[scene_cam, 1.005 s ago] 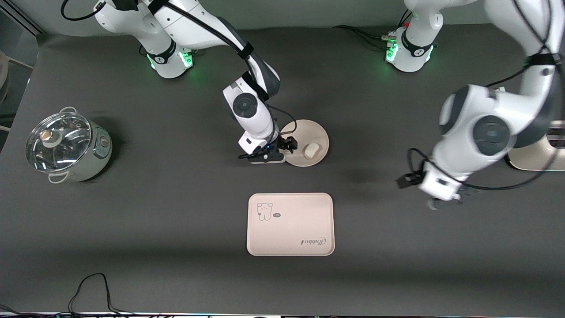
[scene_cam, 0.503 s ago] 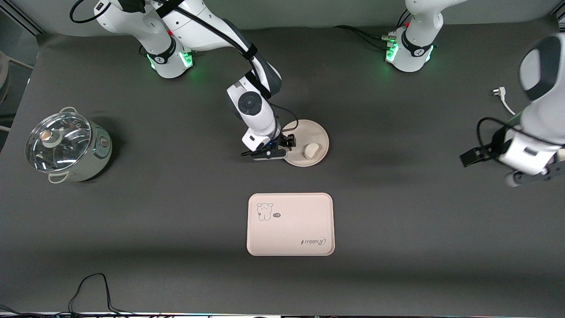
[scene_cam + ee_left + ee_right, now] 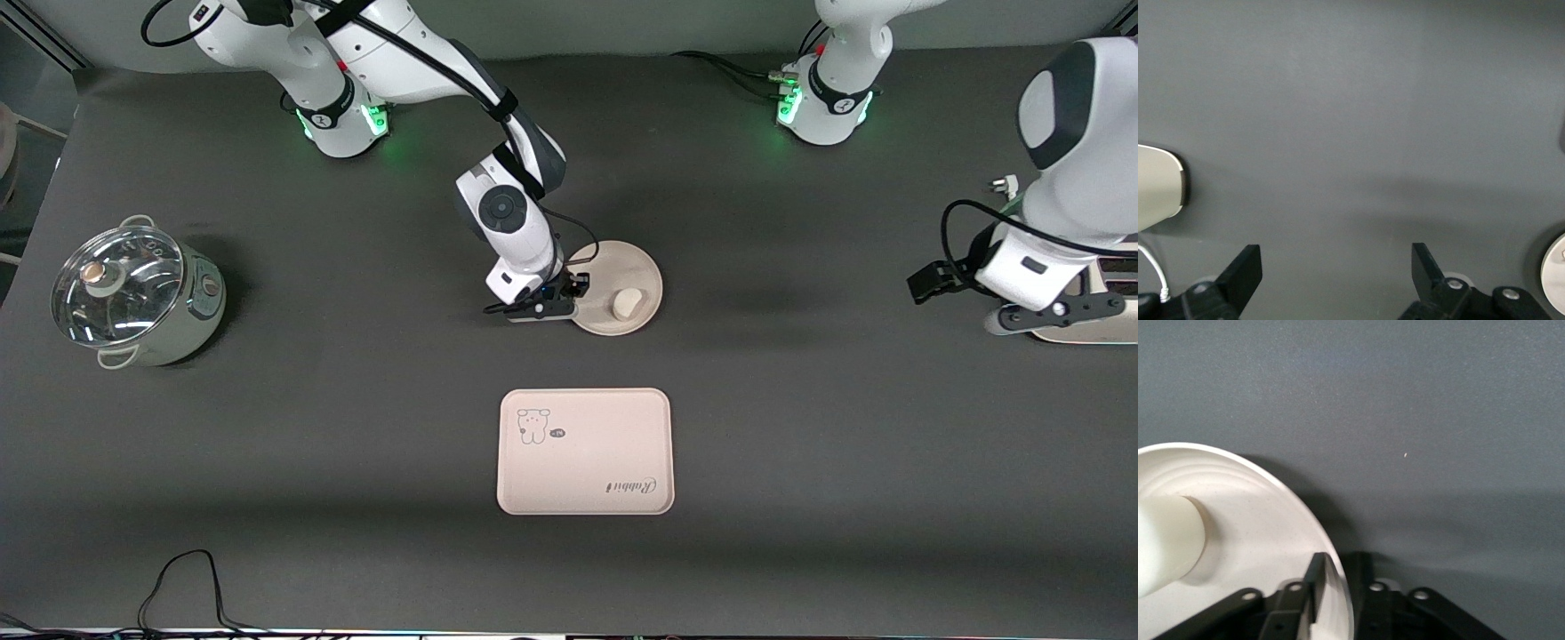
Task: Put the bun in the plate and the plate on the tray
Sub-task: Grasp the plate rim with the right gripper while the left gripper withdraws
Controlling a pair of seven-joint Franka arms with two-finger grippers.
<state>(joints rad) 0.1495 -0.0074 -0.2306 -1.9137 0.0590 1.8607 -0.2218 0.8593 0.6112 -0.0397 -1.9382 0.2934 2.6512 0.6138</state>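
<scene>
The round cream plate [image 3: 628, 267] lies mid-table with the off-white bun [image 3: 625, 304] in it, on the part nearer the front camera. My right gripper [image 3: 576, 293] is closing on the plate's rim at the side toward the right arm's end. In the right wrist view one finger is inside the plate [image 3: 1251, 540] and one outside its rim, with the bun [image 3: 1165, 543] beside them. The cream-pink tray [image 3: 585, 451] with the "Rabbit" print lies nearer the front camera than the plate. My left gripper [image 3: 1053, 311] is open and empty at the left arm's end of the table.
A cream-white pot with a glass lid [image 3: 133, 293] stands at the right arm's end. A cream appliance [image 3: 1098, 320] sits under my left gripper, with a plug and cord [image 3: 1009, 191] close by. A black cable [image 3: 187, 578] lies at the table's front edge.
My left arm has swung away from mid-table to its own end, over the cream appliance. My right gripper has settled lower onto the plate's rim. Plate, bun and tray stay in place.
</scene>
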